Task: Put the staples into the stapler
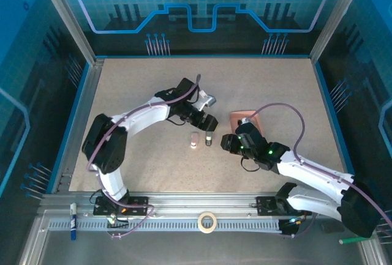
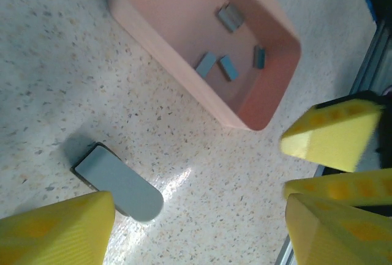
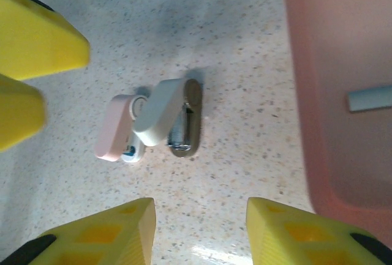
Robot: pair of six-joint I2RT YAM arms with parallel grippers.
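Presently the staples (image 2: 206,64), likely light, stiff, slippery strips best pinched across long sides, are lying in the pink tray (image 2: 165,57), while left gripper (image 2: 199,207) and right gripper (image 3: 199,216) are hanging fingers apart, empty.

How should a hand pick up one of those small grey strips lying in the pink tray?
Pinch a loose staple strip across its short width, at mid-length, coming straight down from above. It lies flat on the floor of the tray, whose raised walls would likely block any sideways approach.
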